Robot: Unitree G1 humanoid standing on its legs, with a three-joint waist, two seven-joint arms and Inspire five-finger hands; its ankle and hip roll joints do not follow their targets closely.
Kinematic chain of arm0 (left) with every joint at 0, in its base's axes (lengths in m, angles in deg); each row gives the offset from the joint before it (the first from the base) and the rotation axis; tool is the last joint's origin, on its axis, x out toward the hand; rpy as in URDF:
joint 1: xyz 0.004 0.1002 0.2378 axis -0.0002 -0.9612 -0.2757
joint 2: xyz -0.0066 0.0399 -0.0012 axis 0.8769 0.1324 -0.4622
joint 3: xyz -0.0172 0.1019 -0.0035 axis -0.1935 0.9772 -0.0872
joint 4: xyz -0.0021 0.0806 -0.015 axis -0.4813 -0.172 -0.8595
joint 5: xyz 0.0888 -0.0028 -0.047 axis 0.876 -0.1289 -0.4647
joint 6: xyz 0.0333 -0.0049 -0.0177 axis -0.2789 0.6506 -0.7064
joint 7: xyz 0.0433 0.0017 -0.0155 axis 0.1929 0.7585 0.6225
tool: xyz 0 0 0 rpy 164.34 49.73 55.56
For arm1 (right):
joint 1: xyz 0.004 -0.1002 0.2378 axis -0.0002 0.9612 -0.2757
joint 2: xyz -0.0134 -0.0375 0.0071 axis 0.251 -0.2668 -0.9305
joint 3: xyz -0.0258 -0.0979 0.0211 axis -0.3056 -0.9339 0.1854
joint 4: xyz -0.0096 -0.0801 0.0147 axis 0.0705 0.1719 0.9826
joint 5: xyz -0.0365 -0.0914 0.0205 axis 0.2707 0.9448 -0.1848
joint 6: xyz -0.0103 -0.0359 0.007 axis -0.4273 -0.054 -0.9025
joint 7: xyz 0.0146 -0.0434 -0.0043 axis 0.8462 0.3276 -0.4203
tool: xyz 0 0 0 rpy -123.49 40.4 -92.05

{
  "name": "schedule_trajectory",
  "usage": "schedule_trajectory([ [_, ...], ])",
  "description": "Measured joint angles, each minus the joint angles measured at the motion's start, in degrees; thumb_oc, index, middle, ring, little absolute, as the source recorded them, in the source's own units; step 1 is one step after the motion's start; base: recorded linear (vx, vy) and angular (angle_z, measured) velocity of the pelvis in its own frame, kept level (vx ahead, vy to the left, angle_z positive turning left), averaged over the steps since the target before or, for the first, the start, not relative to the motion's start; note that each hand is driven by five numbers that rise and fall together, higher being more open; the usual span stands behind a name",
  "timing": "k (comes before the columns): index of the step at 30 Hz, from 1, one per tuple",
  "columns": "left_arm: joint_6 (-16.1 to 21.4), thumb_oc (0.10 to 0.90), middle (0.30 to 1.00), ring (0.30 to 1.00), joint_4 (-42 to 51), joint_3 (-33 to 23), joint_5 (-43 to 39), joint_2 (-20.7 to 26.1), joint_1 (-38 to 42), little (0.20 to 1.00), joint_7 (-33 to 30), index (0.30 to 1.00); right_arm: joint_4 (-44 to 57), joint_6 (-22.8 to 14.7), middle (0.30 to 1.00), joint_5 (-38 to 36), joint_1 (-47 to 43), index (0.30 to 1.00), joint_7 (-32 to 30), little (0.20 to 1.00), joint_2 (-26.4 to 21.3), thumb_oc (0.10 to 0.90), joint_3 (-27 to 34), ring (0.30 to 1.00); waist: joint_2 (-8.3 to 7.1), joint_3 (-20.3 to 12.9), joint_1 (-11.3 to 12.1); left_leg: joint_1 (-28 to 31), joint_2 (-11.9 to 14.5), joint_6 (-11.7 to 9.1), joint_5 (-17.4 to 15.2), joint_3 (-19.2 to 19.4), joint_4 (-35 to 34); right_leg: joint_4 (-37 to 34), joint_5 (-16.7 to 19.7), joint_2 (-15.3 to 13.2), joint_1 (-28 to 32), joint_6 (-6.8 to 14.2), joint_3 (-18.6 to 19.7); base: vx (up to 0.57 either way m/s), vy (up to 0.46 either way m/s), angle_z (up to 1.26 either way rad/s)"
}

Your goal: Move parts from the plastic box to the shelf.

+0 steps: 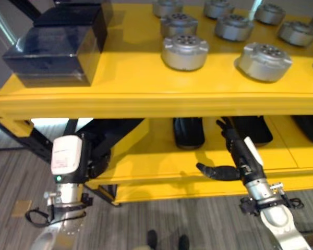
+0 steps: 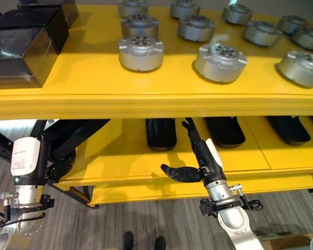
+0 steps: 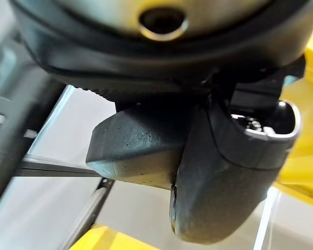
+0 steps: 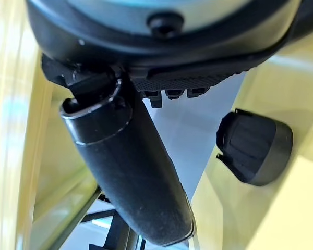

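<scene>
Several round silver parts (image 1: 184, 52) stand in rows on the top board of a yellow shelf (image 1: 130, 83); the nearest two are at the front middle and front right (image 1: 264, 61). My right hand (image 1: 242, 155) reaches up into the gap between the top board and the lower board, fingers straight and thumb (image 1: 215, 171) stuck out to the left, holding nothing. In the right wrist view its thumb (image 4: 130, 172) stands bare against the yellow boards. My left hand (image 1: 97, 157) hangs by the shelf's left end, below the top board.
Three black boxes (image 1: 52, 52) sit at the left end of the top board. Black rounded objects (image 1: 188, 132) lie along the lower board (image 1: 146, 156), one just left of my right hand and others to its right. Grey floor lies below.
</scene>
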Motion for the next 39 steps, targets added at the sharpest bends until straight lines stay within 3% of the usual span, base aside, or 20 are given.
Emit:
schedule_trajectory([
  [1,-0.04,0.400,0.300,0.300,-0.78,-0.01,-0.06,0.29,0.42,0.300,0.04,0.300,0.08,-0.02,1.000,-0.01,-0.25,1.000,0.00,1.000,0.00,0.900,-0.39,1.000,-1.21,0.13,-0.02,-0.60,1.74,1.24,-0.50,2.59,2.33,0.28,-0.25,-1.03,-0.34,-0.27,-0.17,0.00,0.072,0.21],
  [3,-0.02,0.400,0.300,0.300,-1.93,0.25,-0.77,-0.20,0.52,0.300,0.05,0.300,0.50,-0.18,1.000,-0.02,-0.36,1.000,0.01,1.000,-0.29,0.900,-0.22,1.000,-1.07,0.19,-0.59,0.30,8.41,0.19,-0.86,2.62,5.15,0.32,-0.37,-1.13,-0.26,-0.42,0.00,0.01,0.062,0.08],
  [5,-0.13,0.400,0.300,0.300,-2.85,1.32,-2.22,-1.81,0.86,0.300,0.10,0.300,0.51,-0.31,1.000,-0.08,-0.61,1.000,-0.65,1.000,-0.45,0.900,0.08,1.000,0.94,0.21,-2.63,2.46,15.47,-1.70,0.67,2.65,3.50,1.29,-1.37,-0.31,-0.11,0.72,-0.84,0.02,0.079,0.23],
  [6,-0.08,0.400,0.300,0.300,-3.11,3.98,-3.87,-3.23,1.96,0.300,0.20,0.300,0.44,-0.31,1.000,-0.10,-0.66,1.000,-1.75,1.000,-1.63,0.900,0.73,1.000,4.35,0.10,-3.25,5.28,17.56,-0.89,4.85,0.82,-0.30,3.48,-2.06,0.98,-1.50,2.66,-0.93,0.03,0.142,0.16],
  [7,0.14,0.400,0.300,0.300,-3.00,4.67,-4.07,-3.79,2.39,0.300,0.36,0.300,0.42,-0.29,1.000,-0.08,-0.70,1.000,-1.96,1.000,-2.04,0.900,0.88,1.000,5.41,0.08,-3.76,5.87,17.86,-2.43,3.35,1.81,-1.48,3.62,-1.65,1.17,-1.91,3.57,-0.98,0.03,0.188,0.11],
  [9,0.68,0.400,0.300,0.300,-3.22,6.12,-4.19,-4.13,4.27,0.300,1.08,0.300,0.44,-0.16,1.000,0.00,-1.21,1.000,-2.13,1.000,-0.39,0.900,0.28,1.000,4.65,0.24,-4.10,6.21,15.85,-4.17,3.38,2.10,-4.43,5.72,-1.05,-0.74,-4.58,4.72,-0.17,-0.02,0.168,-0.08],
  [10,0.53,0.400,0.300,0.300,-3.97,8.10,-4.49,-3.98,6.32,0.300,1.80,0.300,0.50,-0.23,1.000,0.00,-2.53,1.000,-2.08,1.000,-0.14,0.900,-1.24,1.000,3.41,0.34,-4.16,6.14,13.00,-3.90,4.07,3.32,-5.64,7.41,-1.07,-3.40,-6.78,5.17,1.13,-0.02,0.131,-0.24],
  [11,0.47,0.400,0.300,0.300,-4.51,8.98,-4.97,-3.71,7.50,0.300,2.30,0.300,0.50,-0.38,1.000,0.00,-2.96,1.000,-2.05,1.000,-0.14,0.900,-2.17,1.000,2.78,0.36,-4.20,6.03,11.84,-3.20,4.21,3.81,-5.68,7.53,-0.90,-4.82,-7.23,5.52,1.62,-0.02,0.102,-0.15],
  [15,0.85,0.400,0.300,0.300,-4.70,9.52,-6.59,-3.77,9.08,0.300,2.83,0.300,0.52,-0.95,1.000,0.03,-2.86,1.000,-1.80,1.000,0.46,0.900,-3.56,1.000,1.96,0.40,-4.53,6.00,10.15,-2.15,4.09,4.57,-5.95,6.99,-0.63,-5.97,-7.91,6.15,2.69,-0.02,0.054,-0.07],
  [16,-0.21,0.400,0.300,0.300,-5.03,9.32,-7.48,-3.83,10.83,0.300,1.81,0.300,0.57,-1.44,1.000,0.03,-3.08,1.000,-2.00,1.000,0.43,0.900,-3.55,1.000,2.08,0.59,-4.16,5.06,10.46,-1.81,4.05,4.76,-6.38,6.52,-0.29,-5.58,-8.63,7.93,3.07,-0.06,0.043,-0.11],
  [20,-1.59,0.400,0.300,0.300,-5.16,9.20,-8.96,-4.30,13.68,0.300,0.12,0.300,0.57,-1.48,1.000,0.02,-3.51,1.000,-2.87,1.000,0.02,0.900,-3.52,1.000,2.79,1.13,-4.45,3.00,12.21,-2.60,5.06,5.34,-6.23,5.59,1.02,-3.62,-10.72,7.16,3.87,-0.07,0.029,-0.14],
  [25,-2.61,0.400,0.300,0.300,-9.07,10.23,-10.29,-6.61,22.56,0.300,-2.73,0.300,0.64,-1.44,1.000,0.04,-5.55,1.000,-3.32,1.000,-2.01,0.900,-5.02,1.000,2.23,2.92,-5.78,0.42,13.41,-3.11,5.64,6.58,-6.10,5.58,1.85,-2.24,-14.15,6.36,4.73,-0.03,0.011,-0.16],
  [39,-7.21,0.400,0.300,0.300,-19.08,11.18,-16.82,-11.95,36.34,0.300,-12.13,0.300,2.55,-1.58,1.000,0.05,-12.73,1.000,-5.34,1.000,-2.56,0.900,-10.21,1.000,-1.95,6.93,-7.58,-0.87,14.11,-3.15,5.65,9.58,-6.13,5.87,2.20,-1.08,-17.61,5.95,7.53,-0.01,-0.016,-0.11],
])
